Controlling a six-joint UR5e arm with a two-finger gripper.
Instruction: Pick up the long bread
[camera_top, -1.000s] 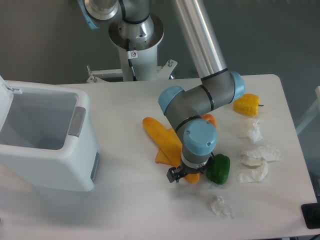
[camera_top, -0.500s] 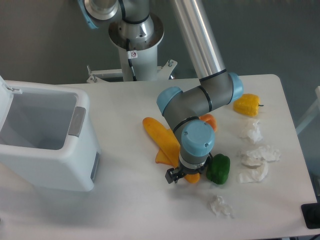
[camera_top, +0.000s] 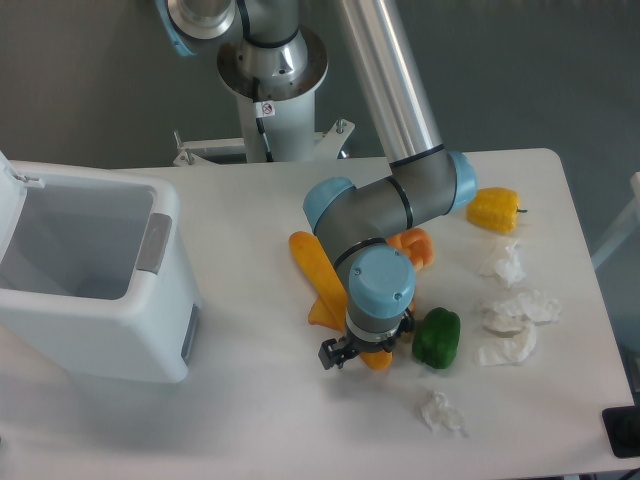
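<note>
The long bread (camera_top: 318, 268) is a smooth orange-yellow loaf lying slantwise at the table's middle, its upper end near the arm's elbow. Its lower end (camera_top: 378, 359) pokes out below the wrist. My gripper (camera_top: 357, 352) hangs straight down over that lower end, with one black finger (camera_top: 333, 353) showing on the left side. The jaws stand open over the loaf's lower end, though the blue wrist cap (camera_top: 380, 283) hides most of them.
A flat orange wedge slice (camera_top: 320, 314) lies against the loaf's left side. An orange bun (camera_top: 416, 246) sits behind the wrist and a green pepper (camera_top: 436, 338) just to its right. A yellow pepper (camera_top: 494, 209) and crumpled paper wads (camera_top: 516, 310) lie further right. A white bin (camera_top: 90, 270) stands at the left.
The gripper and wrist have shifted a little to the left. The long bread's lower end has swung left with them, so the loaf lies slightly steeper.
</note>
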